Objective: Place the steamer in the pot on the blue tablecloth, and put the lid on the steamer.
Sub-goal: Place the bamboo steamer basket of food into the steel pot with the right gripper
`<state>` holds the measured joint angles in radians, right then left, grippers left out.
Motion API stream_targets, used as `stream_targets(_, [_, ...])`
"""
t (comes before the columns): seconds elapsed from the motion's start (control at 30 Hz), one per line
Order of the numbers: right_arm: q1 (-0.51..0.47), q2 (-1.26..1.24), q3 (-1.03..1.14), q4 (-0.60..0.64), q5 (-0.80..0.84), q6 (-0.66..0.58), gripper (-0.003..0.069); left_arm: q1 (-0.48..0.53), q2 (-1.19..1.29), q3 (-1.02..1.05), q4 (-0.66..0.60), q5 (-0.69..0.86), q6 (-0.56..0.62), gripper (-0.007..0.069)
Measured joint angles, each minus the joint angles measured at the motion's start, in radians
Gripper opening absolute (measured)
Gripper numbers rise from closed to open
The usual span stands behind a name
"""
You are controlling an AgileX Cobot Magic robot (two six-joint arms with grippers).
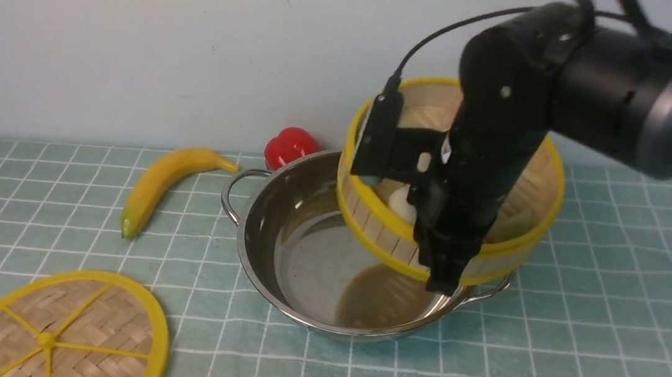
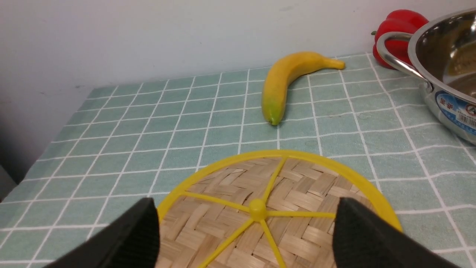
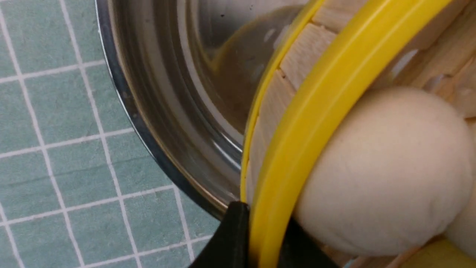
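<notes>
Pinching with the right gripper the yellow-banded wall of the round bamboo steamer, tilted, white bun inside, over the wide shiny steel pot on the pale blue-green checked tablecloth. Poised with the left gripper, jaws wide apart, short of the flat woven yellow-rimmed lid lying on the cloth.

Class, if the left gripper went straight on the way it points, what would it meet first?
Probably the lid, lying on the blue tablecloth ahead of the open left gripper; depth is uncertain.
</notes>
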<state>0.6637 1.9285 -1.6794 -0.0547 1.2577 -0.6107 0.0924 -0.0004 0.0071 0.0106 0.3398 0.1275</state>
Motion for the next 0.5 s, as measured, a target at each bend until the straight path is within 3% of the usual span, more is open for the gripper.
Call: stream_targets(0.5, [0.078,0.036,-0.055,-0.012,0.002,-0.052,0.0061,0.0,0.0,0.0,0.0,0.0,0.0,0.0578])
